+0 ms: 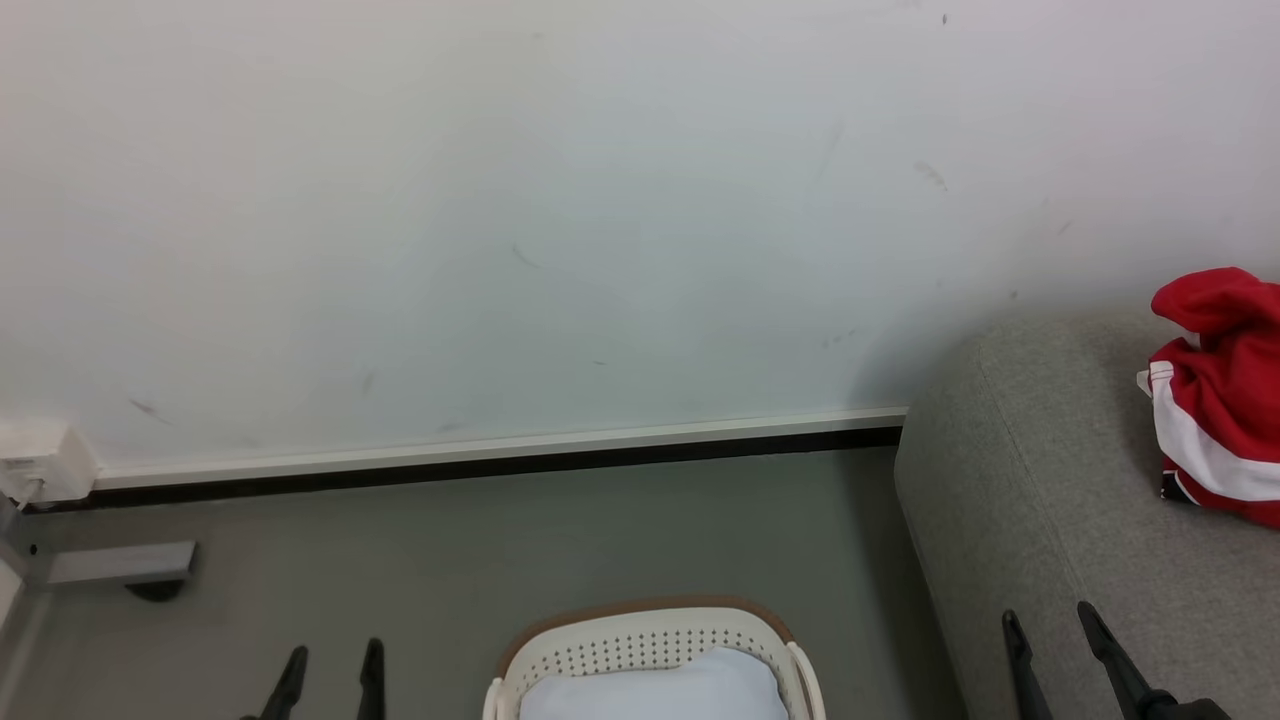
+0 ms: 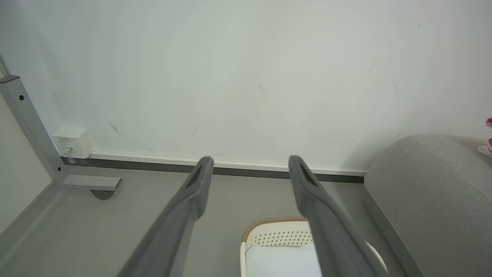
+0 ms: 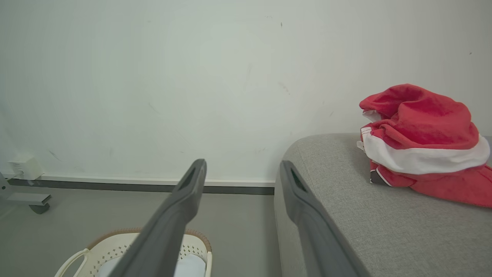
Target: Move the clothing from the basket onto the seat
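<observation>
The red clothing [image 1: 1220, 400] with white stripes lies bunched on the grey seat [image 1: 1050, 520] at the right, and the right wrist view shows the clothing [image 3: 423, 142] as a heap on the seat [image 3: 365, 223]. On the floor at the bottom centre stands the cream basket [image 1: 650, 645] with its brown rim, and a pale bluish-white cloth [image 1: 655, 690] lies inside it. My left gripper [image 1: 333, 668] is open to the left of the basket, empty. Over the seat's front edge, my right gripper [image 1: 1050, 625] is open and empty.
A white wall with a dark skirting strip [image 1: 500, 465] runs behind the grey floor. A grey metal frame foot [image 1: 120, 565] and a white wall box [image 1: 40, 460] sit at the far left. Bare floor lies between the basket and the wall.
</observation>
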